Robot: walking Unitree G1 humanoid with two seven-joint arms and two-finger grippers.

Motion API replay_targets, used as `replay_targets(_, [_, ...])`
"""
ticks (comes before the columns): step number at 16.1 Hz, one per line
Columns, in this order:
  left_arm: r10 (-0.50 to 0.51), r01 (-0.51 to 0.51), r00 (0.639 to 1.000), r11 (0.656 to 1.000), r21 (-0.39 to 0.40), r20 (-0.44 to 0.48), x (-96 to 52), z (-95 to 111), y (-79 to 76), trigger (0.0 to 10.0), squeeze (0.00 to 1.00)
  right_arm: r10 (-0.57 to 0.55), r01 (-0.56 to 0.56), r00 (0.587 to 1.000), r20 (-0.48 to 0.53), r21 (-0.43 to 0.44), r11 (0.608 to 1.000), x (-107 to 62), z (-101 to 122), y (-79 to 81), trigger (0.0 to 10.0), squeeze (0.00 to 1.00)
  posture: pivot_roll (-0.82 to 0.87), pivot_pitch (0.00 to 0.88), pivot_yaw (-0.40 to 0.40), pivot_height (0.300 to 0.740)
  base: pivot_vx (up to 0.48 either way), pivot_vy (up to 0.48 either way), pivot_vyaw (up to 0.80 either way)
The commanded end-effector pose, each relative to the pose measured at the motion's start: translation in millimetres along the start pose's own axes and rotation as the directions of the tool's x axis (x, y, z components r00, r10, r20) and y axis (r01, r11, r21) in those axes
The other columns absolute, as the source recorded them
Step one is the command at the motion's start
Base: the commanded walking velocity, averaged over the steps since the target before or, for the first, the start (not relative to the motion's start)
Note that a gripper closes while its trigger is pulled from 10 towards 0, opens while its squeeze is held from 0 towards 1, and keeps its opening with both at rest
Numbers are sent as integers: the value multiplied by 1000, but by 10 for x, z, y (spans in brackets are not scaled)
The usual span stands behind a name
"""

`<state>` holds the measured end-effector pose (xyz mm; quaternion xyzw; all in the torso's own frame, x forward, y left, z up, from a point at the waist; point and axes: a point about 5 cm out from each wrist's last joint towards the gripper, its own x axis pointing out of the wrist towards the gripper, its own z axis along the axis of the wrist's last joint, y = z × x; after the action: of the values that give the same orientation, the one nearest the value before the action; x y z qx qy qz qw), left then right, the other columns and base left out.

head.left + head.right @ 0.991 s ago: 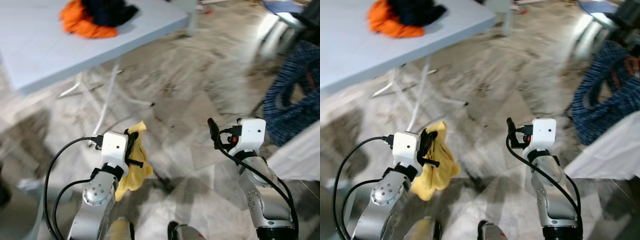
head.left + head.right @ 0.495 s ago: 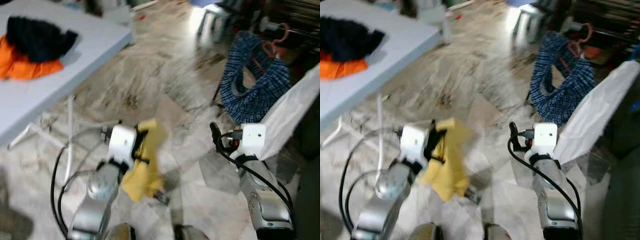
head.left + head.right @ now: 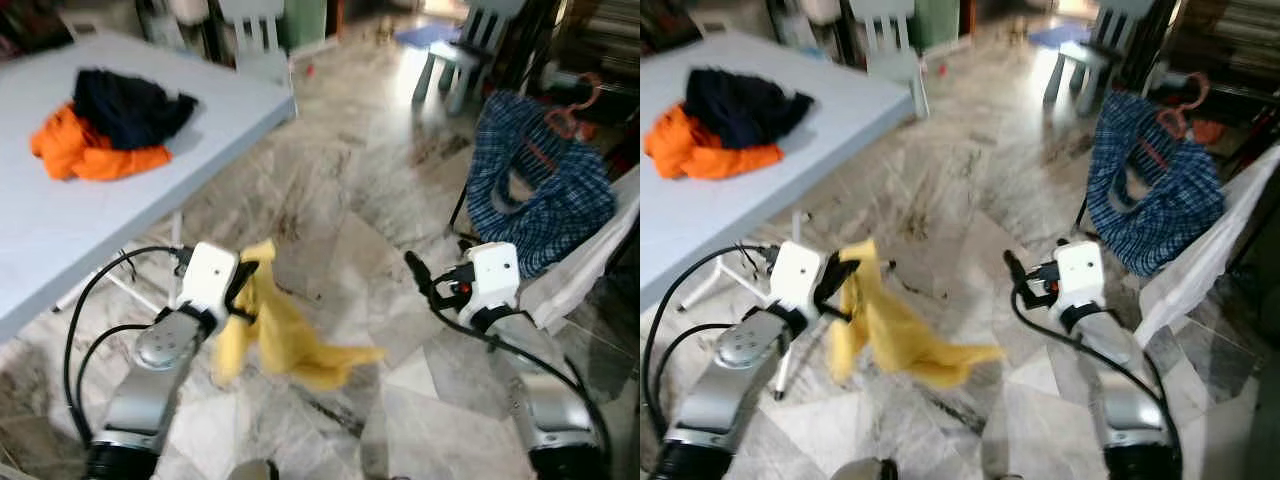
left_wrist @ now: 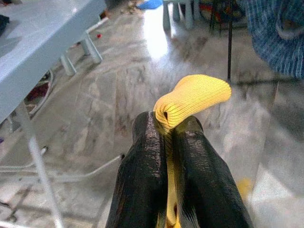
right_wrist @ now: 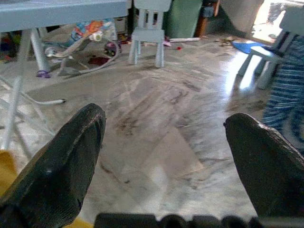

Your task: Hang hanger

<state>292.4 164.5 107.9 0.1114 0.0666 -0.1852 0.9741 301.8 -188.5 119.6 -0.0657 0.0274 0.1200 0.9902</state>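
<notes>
Your left tool (image 4: 166,142) grips a yellow cloth (image 3: 285,340), right of the desk (image 3: 60,230). Your right tool (image 5: 166,156) stands spread wide, holding nothing.

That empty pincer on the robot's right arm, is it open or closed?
Open. The right pincer has its two black fingers spread far apart, with bare marble floor visible through the gap and nothing between them.

Yellow cloth (image 3: 285,340) blurred, orange hanger visible, table (image 3: 60,230) edge-cropped
</notes>
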Motion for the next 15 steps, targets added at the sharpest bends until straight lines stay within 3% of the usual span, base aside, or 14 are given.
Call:
replay_targets(1, [-19,18,1000,1000,4,20,8,21,24,10000,0,-10,10,1000,-24,6,1000,19,-23,-8,10000,0,6,0,50,740,0,0,0])
replay_targets(3, [12,-11,1000,998,-69,16,11,-87,-58,10000,0,-75,78,996,-49,60,995,-9,-115,36,10000,0,-17,0,55,740,0,0,0])
replay_targets(4, [21,-20,999,998,-64,26,-8,-109,-120,10000,0,-97,100,994,-43,66,993,-25,-125,46,10000,0,-21,0,53,740,0,0,0])
replay_targets(6, [76,-62,995,981,-182,67,-83,-137,-271,10000,0,-217,218,976,-18,150,964,-114,-147,20,10000,0,-18,0,28,740,0,0,0])
replay_targets(7, [92,-74,993,977,-199,79,-93,-137,-279,10000,0,-240,239,971,-20,169,956,-133,-156,12,10000,0,-16,0,21,740,0,0,0])
replay_targets(8, [130,-110,989,967,-231,74,-120,-151,-277,10000,0,-276,273,961,-4,166,948,-168,-146,3,10000,0,-12,0,8,740,0,0,0])
replay_targets(9, [158,-137,985,960,-244,68,-167,-174,-267,10000,0,-281,277,959,29,99,956,-222,-119,25,10000,0,-14,0,-3,740,0,0,0])
replay_targets(12, [132,-116,990,962,-248,50,-267,-237,-312,10000,0,-254,255,967,-18,78,964,-349,-206,47,10000,0,-17,34,-27,740,0,0,-706])
replay_targets(15, [154,-136,987,956,-259,49,-269,-229,-292,10000,0,-287,288,958,-21,86,954,-362,-206,-8,10000,0,-14,35,-32,740,203,89,-800])
